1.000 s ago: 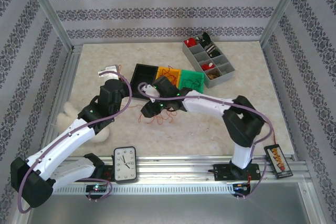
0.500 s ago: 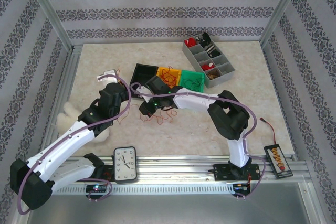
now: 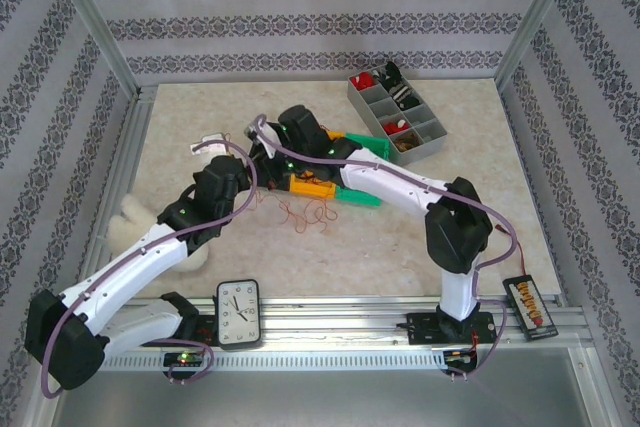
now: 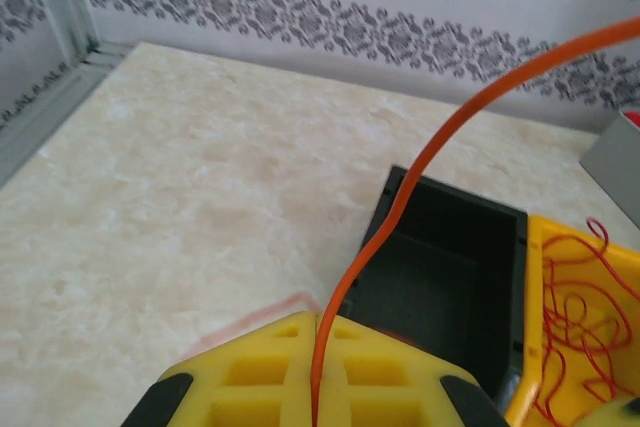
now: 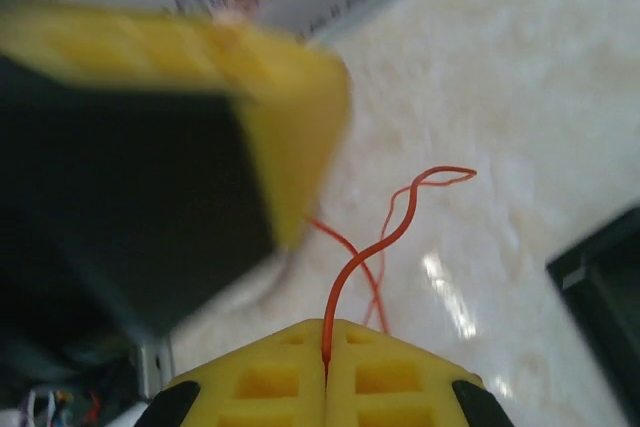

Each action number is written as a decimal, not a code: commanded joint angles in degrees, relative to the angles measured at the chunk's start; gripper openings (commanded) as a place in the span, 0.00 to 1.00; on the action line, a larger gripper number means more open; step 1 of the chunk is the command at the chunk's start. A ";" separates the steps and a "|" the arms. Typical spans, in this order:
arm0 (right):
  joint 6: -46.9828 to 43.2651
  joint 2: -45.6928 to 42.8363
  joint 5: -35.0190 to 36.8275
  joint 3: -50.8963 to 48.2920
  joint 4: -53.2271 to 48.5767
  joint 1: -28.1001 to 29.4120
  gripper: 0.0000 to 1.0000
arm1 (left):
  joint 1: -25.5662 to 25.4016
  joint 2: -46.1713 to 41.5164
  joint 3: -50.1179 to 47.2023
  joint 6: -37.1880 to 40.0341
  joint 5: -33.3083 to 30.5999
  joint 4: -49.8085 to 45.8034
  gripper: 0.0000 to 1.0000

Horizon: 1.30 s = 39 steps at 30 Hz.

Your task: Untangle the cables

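Two claws, one tangle: the left gripper point(image 4: 315, 387) is clamped on a thin orange strand arcing up over the black bin point(image 4: 440, 277); the right gripper point(image 5: 326, 347) pinches another that curls away above the table point(image 5: 520, 127); the rest of the cables point(image 3: 306, 213) lie in a loose clump just near of the orange bin point(image 3: 312, 185). A hard pull apart may cinch the knot, slip a strand free or drag the clump against that bin; the wrists look close enough to collide.

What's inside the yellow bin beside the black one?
Loops of thin red cables lie in the yellow bin; its right part is cut off by the picture edge, so the rest is unseen.
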 commanded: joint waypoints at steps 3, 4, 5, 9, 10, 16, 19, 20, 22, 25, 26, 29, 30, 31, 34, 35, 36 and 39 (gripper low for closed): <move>0.58 0.61 2.59 6.49 2.52 -2.42 0.00 | 2.69 1.18 3.81 3.42 -6.38 7.92 0.00; 0.93 1.01 2.83 7.28 3.19 -2.88 0.00 | 3.08 1.70 4.43 3.68 -6.35 8.57 0.00; 1.37 1.34 3.10 8.35 3.69 -3.40 0.00 | 3.41 2.38 5.36 4.24 -6.26 9.12 0.00; 2.85 2.83 1.30 13.16 4.25 -5.05 0.00 | 3.97 5.00 7.82 8.69 -2.64 12.66 0.00; 3.36 3.20 0.59 14.03 4.21 -5.29 0.00 | 4.07 5.33 7.65 10.47 0.00 14.58 0.00; 6.69 3.27 -1.96 13.48 4.47 -5.68 0.00 | 4.55 4.70 9.37 16.99 20.70 15.24 0.00; 9.34 2.31 -2.98 11.55 5.37 -6.25 0.00 | 5.51 2.71 9.48 17.08 27.35 12.45 0.00; 10.05 2.00 -3.72 10.98 5.54 -6.60 0.00 | 5.95 2.06 9.26 16.84 29.12 11.86 0.00; 12.31 0.99 -5.73 9.07 6.92 -7.39 0.00 | 6.75 0.57 8.43 16.32 32.52 11.25 0.00; 15.66 -0.64 -9.26 6.31 8.90 -8.79 0.00 | 7.66 -0.73 7.36 14.94 34.43 10.54 0.00; 16.53 -1.18 -10.38 5.65 9.41 -9.11 0.00 | 7.96 -1.02 7.12 14.50 35.37 10.52 0.00; 19.73 -2.66 -14.04 3.30 10.86 -10.32 0.00 | 8.54 -1.60 6.38 14.22 40.24 10.65 0.00; 20.48 -3.11 -15.04 2.53 11.09 -10.76 0.00 | 8.65 -1.69 6.27 14.46 41.94 10.45 0.00; 21.31 -3.61 -15.83 1.73 11.25 -11.15 0.00 | 8.81 -1.72 6.19 14.35 43.09 10.10 0.00; 24.04 -4.73 -17.97 -0.48 12.05 -12.37 0.00 | 10.14 -1.46 6.09 13.68 49.70 9.29 0.02; 24.83 -4.93 -18.69 -1.09 12.13 -12.80 0.00 | 10.55 -1.08 6.10 13.54 52.01 8.79 0.04; 25.85 -5.06 -19.41 -1.94 12.39 -13.20 0.00 | 10.83 -0.56 5.93 13.32 54.18 8.19 0.04; 27.49 -5.62 -20.90 -4.76 13.04 -13.94 0.00 | 11.09 1.24 4.65 12.56 59.71 7.64 0.05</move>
